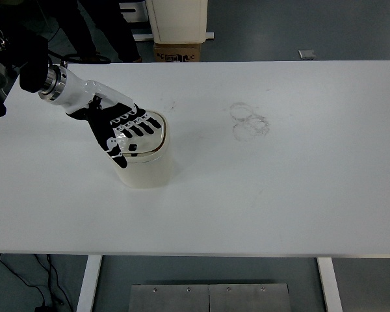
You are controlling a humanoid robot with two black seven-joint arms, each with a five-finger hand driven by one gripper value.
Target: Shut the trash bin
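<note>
Trash bin: a small cream bin with rounded corners, standing upright on the left half of the white desk, roughly midway between the near and far edges. I see its lid lying almost flat across the top, not quite shut, with a narrow gap still showing at the rim.

My left hand comes in from the upper left and rests palm-down on the lid. The fingers are stretched out and slightly fanned, released rather than clenched, grasping nothing; they lie flat on the lid surface. The thumb hangs over the bin's left front corner. The wrist section behind the hand is white, with a metal collar nearer the picture's edge.

Right of the bin, well apart from it, I note faint ring-shaped smudges on the desk surface, toward the far side.

Beyond the desk's far edge, on the grey floor, a cardboard box sits below a white cabinet. A small flat grey item lies on the floor further right; I cannot tell what it is. Dark trouser legs of a person show at the top left.
</note>
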